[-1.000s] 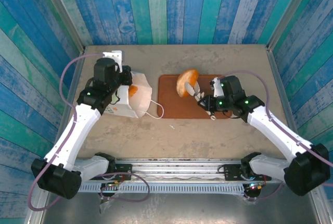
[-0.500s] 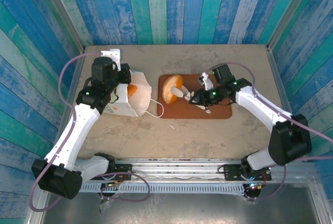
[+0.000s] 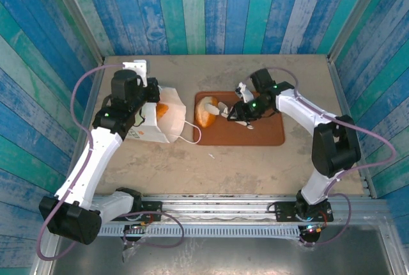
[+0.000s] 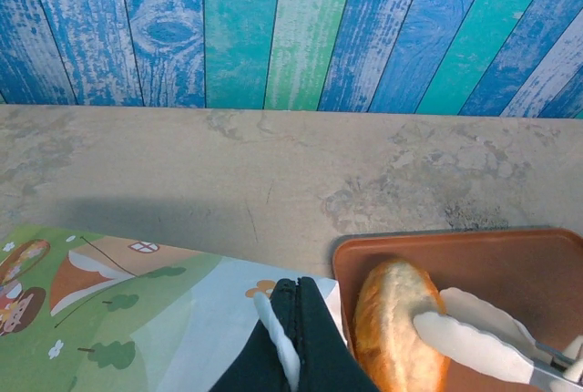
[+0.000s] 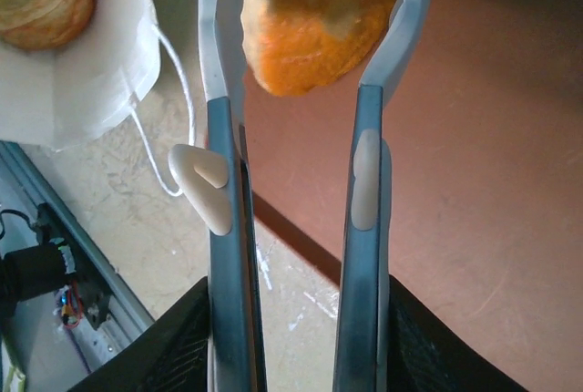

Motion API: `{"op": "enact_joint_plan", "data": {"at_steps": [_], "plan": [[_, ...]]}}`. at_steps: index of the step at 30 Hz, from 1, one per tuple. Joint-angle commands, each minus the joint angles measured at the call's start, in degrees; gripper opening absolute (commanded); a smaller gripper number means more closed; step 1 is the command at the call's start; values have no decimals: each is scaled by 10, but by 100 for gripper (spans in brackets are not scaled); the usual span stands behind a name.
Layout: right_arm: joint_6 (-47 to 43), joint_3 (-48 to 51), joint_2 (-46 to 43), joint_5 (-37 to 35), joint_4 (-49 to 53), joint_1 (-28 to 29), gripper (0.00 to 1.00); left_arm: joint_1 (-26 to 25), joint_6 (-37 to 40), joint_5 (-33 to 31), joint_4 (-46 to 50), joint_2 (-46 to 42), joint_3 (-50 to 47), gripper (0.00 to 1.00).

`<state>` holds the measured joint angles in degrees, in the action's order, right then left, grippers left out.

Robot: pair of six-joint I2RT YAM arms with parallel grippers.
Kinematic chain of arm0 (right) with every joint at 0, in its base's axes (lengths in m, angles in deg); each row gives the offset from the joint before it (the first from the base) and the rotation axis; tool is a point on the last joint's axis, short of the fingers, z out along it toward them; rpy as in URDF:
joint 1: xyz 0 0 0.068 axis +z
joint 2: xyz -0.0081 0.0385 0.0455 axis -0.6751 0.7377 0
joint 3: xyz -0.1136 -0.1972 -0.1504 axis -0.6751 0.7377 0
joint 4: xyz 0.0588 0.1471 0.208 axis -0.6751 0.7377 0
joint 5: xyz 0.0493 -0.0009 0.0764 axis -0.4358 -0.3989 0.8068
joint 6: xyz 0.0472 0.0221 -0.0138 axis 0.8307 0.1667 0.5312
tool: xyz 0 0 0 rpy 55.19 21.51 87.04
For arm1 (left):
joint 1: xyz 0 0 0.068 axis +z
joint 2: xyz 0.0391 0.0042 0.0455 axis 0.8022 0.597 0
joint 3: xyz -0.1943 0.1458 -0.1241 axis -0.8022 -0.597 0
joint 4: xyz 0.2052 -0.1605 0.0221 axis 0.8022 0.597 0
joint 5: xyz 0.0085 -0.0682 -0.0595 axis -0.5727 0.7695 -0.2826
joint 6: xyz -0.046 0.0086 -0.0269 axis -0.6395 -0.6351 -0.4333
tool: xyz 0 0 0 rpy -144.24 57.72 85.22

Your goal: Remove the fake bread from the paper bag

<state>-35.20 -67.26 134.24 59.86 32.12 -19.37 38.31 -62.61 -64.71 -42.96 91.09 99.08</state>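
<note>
Bread from the set lay in two places: one orange-brown loaf (image 3: 206, 112) stood at the left end of the brown tray (image 3: 255, 131), while other rolls (image 5: 41, 5) sat inside the open mouth of the paper bag (image 3: 156, 128), which lay on the table (image 3: 255, 166) just left of the tray. The left arm ran from its base at the near left edge up and forward in a long slant, its wrist bent over the far side of the bag. The left gripper (image 3: 155, 109) had its dark fingers (image 4: 305, 346) pressed together on the bag's white upper rim, beside the green printed panel. The right arm rose from its base toward the right wall, folded sharply at the elbow, and sent its forearm back leftward over the tray, so that the right gripper (image 3: 233, 118) pointed at the bag. The long pale arms of the tongs it held stood apart on either side of the loaf, both close against its flanks; whether they squeezed it or merely bracketed it could not be told. In the left wrist view one white tong tip lay against the loaf's right side. A white cord handle (image 3: 192, 135) looped out from the bag onto the table, touching the tray's near left corner.
</note>
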Motion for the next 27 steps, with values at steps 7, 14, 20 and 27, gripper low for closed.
{"op": "enact_joint_plan", "data": {"at_steps": [7,14,20,27], "plan": [[-4,-12,-9,-5,-4,3,51,5,7,-1,-15,-16,3,0],[-11,-33,19,-51,9,12,38,5,5,6,-18,-10,9,0],[-36,-63,32,-49,5,12,35,5,10,-7,-11,-21,4,0],[-35,-84,63,-38,8,11,36,6,9,-8,-9,-26,-1,0]]}}
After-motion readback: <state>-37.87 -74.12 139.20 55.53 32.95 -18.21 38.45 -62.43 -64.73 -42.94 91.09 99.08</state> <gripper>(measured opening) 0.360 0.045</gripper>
